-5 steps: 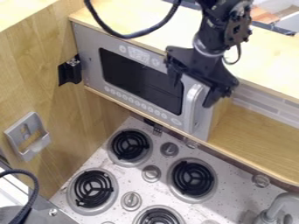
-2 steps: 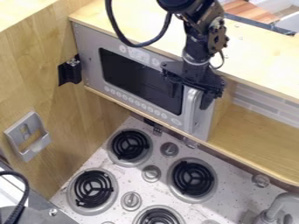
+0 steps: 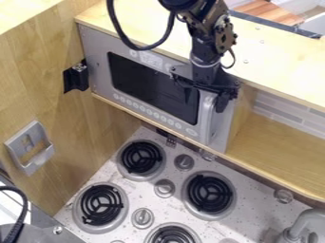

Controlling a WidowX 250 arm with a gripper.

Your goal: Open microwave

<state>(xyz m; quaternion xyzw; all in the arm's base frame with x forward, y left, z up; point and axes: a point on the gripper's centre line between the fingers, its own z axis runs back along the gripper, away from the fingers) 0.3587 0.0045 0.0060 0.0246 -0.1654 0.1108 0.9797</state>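
From my remote station, my black 2-finger gripper hangs spread wide at the upper end of the curved silver handle on the closed, boxy grey microwave, beneath a pale wooden countertop.

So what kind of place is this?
Probably a toy kitchen: there's a microwave under a wooden counter, a stovetop with coil burners, and what looks like a faucet.
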